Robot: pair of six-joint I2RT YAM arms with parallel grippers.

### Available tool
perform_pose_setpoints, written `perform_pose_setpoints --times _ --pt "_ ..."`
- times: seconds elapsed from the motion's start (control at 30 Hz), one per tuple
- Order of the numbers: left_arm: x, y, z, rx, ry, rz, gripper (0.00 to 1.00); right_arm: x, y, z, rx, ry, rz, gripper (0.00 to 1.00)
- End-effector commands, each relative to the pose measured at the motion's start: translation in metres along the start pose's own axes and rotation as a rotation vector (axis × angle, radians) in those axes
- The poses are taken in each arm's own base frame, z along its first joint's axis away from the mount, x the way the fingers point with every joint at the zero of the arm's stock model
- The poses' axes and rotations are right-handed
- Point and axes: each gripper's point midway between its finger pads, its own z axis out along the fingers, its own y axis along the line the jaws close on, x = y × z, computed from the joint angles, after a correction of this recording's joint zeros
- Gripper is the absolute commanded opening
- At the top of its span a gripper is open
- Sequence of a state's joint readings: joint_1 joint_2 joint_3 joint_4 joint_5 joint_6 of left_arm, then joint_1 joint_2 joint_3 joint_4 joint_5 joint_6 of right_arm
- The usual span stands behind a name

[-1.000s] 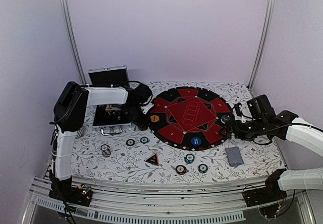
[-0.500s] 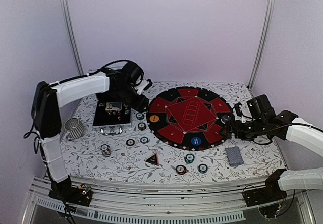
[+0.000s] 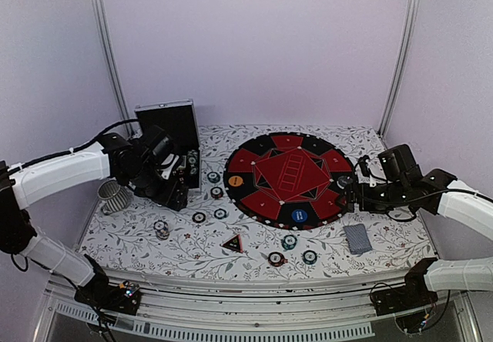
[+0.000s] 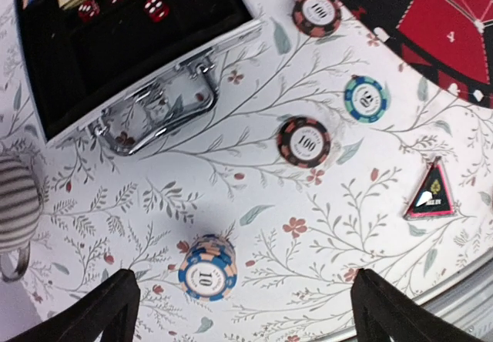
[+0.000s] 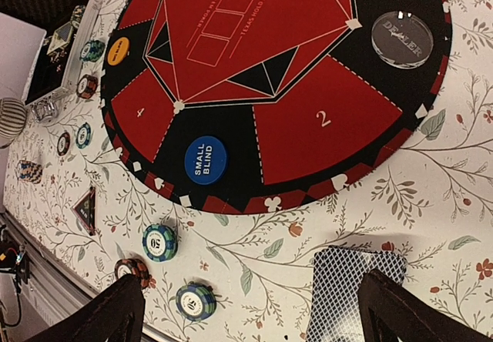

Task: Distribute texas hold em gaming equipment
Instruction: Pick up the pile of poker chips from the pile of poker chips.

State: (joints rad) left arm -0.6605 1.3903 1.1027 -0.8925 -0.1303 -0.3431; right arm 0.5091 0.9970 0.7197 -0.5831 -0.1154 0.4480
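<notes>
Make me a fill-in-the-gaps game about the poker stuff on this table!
1. The blue button on the round mat says SMALL ____.
2. The clear button near the mat's edge says ____.
3. The brown chip on the flowery cloth shows the number ____.
4. Inside the open case lie small red ____.

Missing words: BLIND; DEALER; 100; dice.

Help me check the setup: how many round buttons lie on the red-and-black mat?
3. Seen from above: the orange button at the mat's left edge, the blue Small Blind button at its near edge, the Dealer button at its right edge. None seems hidden.
</notes>
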Motion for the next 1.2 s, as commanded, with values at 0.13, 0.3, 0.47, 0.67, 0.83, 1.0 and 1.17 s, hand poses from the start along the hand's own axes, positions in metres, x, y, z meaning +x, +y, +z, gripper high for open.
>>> perform_pose_setpoints --times 0.13,0.3,0.47,0.67,0.83,1.0,1.17 --pt "0.026 0.009 0.005 0.018 -0.002 -0.16 0.98 -0.005 0.003 -0.007 -0.026 -0.052 -0.049 0.99" --pt "0.053 0.02 0.036 -0.03 0.07 -0.186 0.98 -0.003 0.007 -0.006 -0.047 -0.045 -0.061 0.99" --pt "0.067 0.032 0.057 -0.069 0.095 -0.21 0.98 -0.002 0.008 -0.006 -0.057 -0.043 -0.066 0.99" --pt "0.077 0.033 0.077 -0.065 0.146 -0.198 0.93 -0.002 0.005 -0.004 -0.043 -0.043 -0.059 0.99" --pt "0.08 0.028 0.079 -0.033 0.158 -0.19 0.76 -0.002 0.003 -0.003 -0.031 -0.044 -0.052 0.99" --pt "0.081 0.029 0.075 -0.032 0.162 -0.194 0.63 -0.001 0.002 -0.003 -0.028 -0.041 -0.048 0.99" --pt "0.082 0.031 0.071 -0.046 0.158 -0.206 0.57 -0.001 0.003 -0.003 -0.031 -0.039 -0.048 0.99"
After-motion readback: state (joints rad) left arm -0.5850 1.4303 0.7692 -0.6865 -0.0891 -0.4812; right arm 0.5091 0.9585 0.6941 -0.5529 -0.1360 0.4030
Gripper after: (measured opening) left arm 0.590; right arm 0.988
